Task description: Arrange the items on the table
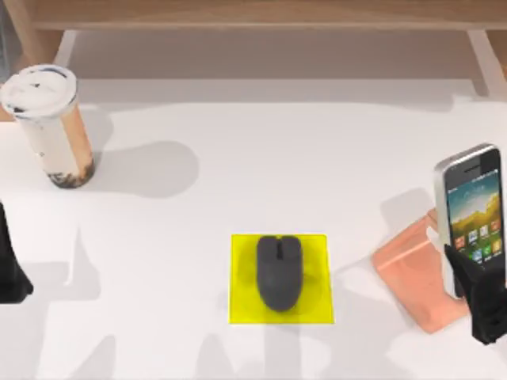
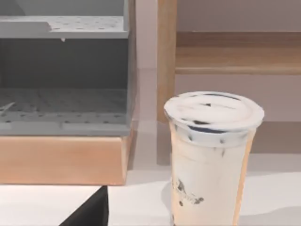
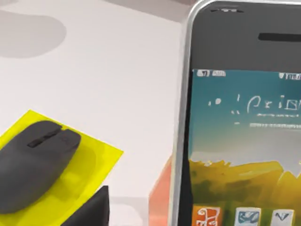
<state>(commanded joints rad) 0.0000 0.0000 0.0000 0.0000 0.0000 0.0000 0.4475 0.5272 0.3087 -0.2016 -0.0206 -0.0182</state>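
Right hand [image 1: 478, 294], at the table's [image 1: 238, 158] right edge, is open at the lower part of the upright smartphone [image 1: 470, 212] above the copper-pink stand [image 1: 416, 273]. The computer mouse [image 1: 279, 271] lies on the yellow pad [image 1: 318, 309] near centre. The lidded cup [image 1: 49, 125] stands far left, before the wooden shelf [image 1: 253, 16]. Left hand [image 1: 9, 265] sits at the left edge; its opening cannot be judged.

smartphone [image 1: 474, 214] cut off right | base hidden, perhaps by right pincer [image 1: 482, 305]
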